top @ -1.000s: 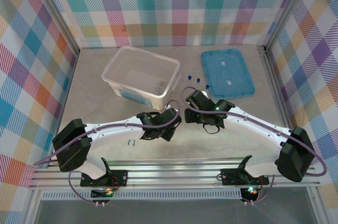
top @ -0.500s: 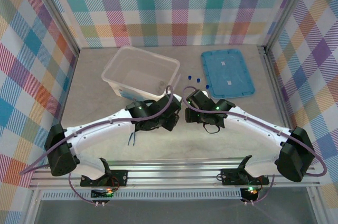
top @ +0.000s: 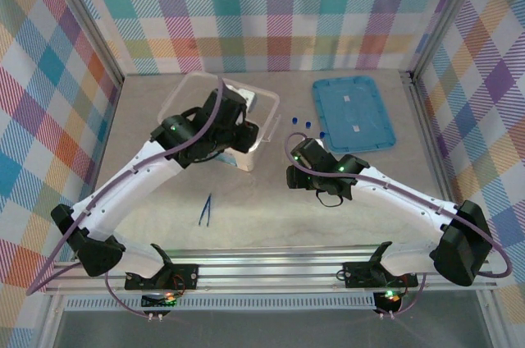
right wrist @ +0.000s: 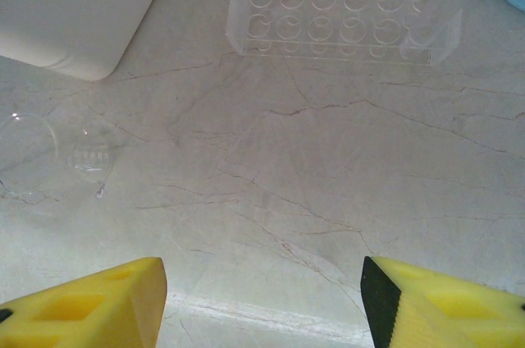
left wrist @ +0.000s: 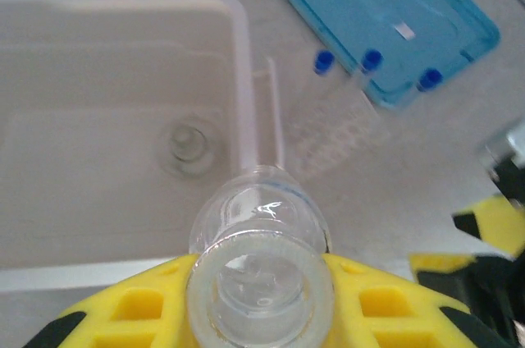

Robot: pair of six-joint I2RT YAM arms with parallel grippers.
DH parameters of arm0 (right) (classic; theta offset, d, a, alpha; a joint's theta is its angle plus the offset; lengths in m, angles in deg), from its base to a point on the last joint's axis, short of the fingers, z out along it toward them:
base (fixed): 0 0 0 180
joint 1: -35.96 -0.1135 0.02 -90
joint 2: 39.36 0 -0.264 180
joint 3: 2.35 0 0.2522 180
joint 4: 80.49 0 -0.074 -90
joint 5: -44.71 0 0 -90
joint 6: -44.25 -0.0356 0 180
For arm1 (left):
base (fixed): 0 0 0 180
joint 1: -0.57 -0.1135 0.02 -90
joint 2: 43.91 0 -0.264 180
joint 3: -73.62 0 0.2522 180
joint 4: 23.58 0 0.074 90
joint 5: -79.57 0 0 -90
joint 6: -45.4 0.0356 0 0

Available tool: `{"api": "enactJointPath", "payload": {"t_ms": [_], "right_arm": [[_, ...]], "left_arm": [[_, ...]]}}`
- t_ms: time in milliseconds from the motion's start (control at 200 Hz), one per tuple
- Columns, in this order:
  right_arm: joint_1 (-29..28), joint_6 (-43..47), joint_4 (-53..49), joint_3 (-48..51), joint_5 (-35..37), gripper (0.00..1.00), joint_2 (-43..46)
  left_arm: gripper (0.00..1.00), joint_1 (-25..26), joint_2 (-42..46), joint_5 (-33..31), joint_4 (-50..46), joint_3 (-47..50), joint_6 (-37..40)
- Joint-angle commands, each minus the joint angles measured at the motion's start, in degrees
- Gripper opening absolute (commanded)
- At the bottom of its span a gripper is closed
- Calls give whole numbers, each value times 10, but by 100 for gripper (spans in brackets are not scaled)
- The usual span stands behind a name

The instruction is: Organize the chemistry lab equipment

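The left gripper is clenched on a round clear glass flask — yellow fingers pressing its neck from both sides — above the edge of the large translucent plastic box, where a tiny clear cup sits. The right gripper hangs parted and empty over the pale marble tabletop — touching nothing.

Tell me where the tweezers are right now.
In the top view, the dark blue tweezers lie flat on the table, left of centre. They are in front of the translucent box, toward the near rail, and no gripper is touching them.
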Motion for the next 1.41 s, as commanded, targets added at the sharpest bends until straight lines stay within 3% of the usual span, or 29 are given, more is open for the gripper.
{"api": "enactJointPath", "payload": {"t_ms": [0, 200, 840, 1400], "right_arm": [[4, 3, 5, 9, -8, 65, 12], [4, 0, 7, 18, -10, 65, 19], [4, -9, 5, 31, -13, 65, 34], [4, -10, 13, 30, -18, 65, 22]], "left_arm": [[29, -35, -26, 7, -8, -28, 36], [29, -97, -75, 22, 6, -38, 44], [31, -187, -223, 84, 51, -12, 53], [31, -199, -294, 108, 40, -29, 60]]}}
